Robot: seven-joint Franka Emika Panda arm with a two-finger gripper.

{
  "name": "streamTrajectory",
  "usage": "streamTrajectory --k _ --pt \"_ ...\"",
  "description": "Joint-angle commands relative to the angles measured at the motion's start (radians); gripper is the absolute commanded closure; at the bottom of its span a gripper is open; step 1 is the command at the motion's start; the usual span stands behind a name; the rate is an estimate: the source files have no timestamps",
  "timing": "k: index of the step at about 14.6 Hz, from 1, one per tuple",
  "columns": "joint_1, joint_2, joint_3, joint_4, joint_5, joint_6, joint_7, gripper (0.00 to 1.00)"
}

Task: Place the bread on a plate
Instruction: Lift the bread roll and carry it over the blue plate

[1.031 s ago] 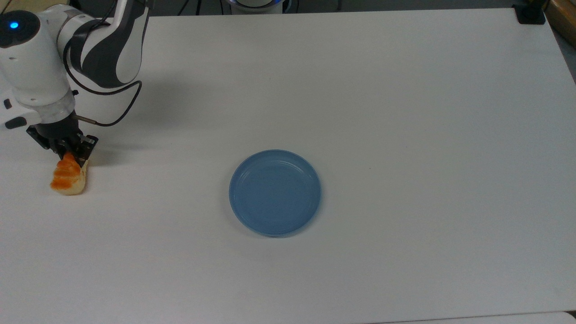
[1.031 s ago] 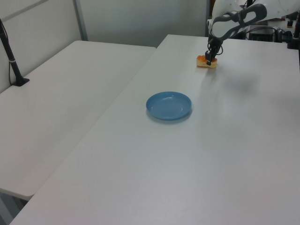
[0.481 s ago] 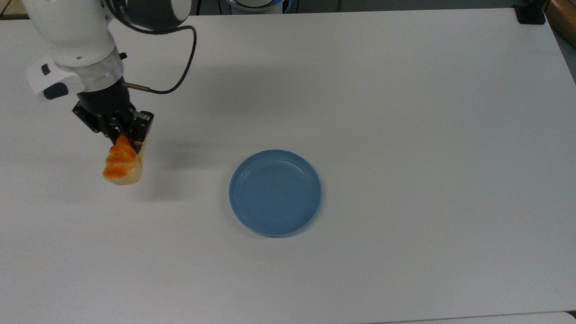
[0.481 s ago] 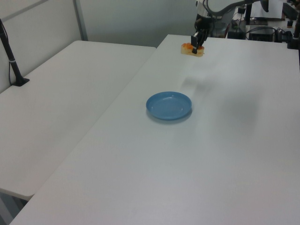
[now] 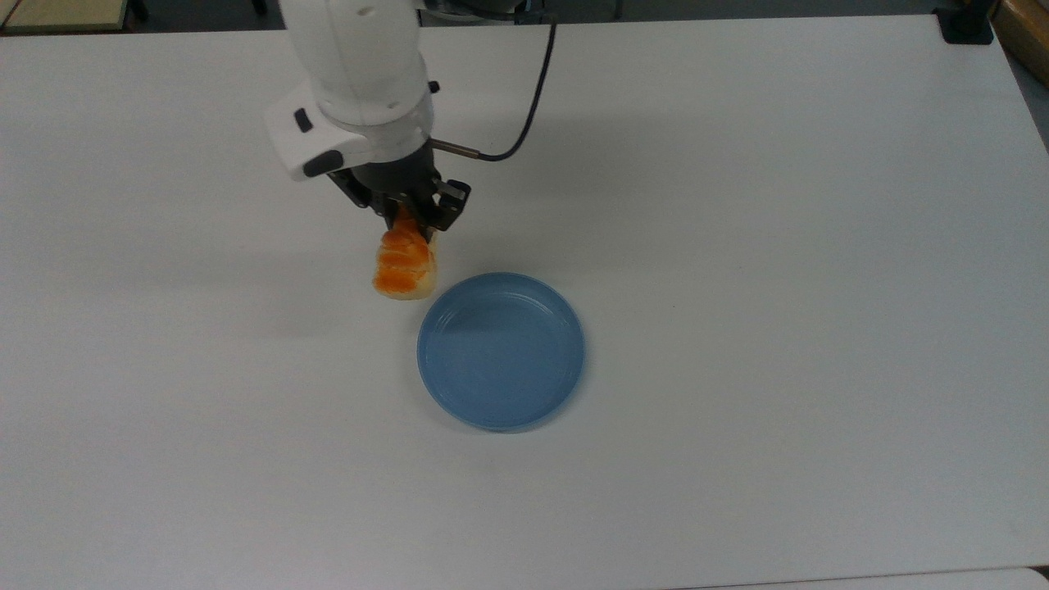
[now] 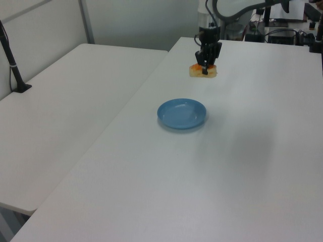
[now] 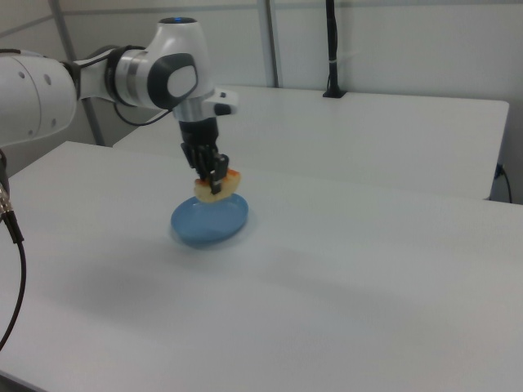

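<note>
Gripper [image 5: 412,220] pinching one end of bread [image 5: 403,264] — held above table [image 5: 737,246], at plate's [image 5: 501,351] 11 o'clock in top view.

Upper end of the bread [image 5: 403,266] hidden inside the hand [image 5: 411,215].

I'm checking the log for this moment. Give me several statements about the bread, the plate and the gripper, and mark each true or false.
1. The gripper is shut on the bread. True.
2. The bread lies on the plate. False: it hangs in the air, held at one end, short of the plate's rim in the top view.
3. The plate holds nothing. True.
4. The plate is red. False: it is light blue.
5. In the top view the bread is at the plate's upper left. True.
6. The plate stands at the table's edge. False: it sits near the middle.
</note>
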Motion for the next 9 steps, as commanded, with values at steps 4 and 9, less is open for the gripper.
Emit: streamTrajectory --k 4,9 --pt "0.098 0.13 -0.009 0.111 -0.065 0.051 0.194 0.65" --pt "0.142 0.24 0.009 0.113 -0.159 0.186 0.236 0.65"
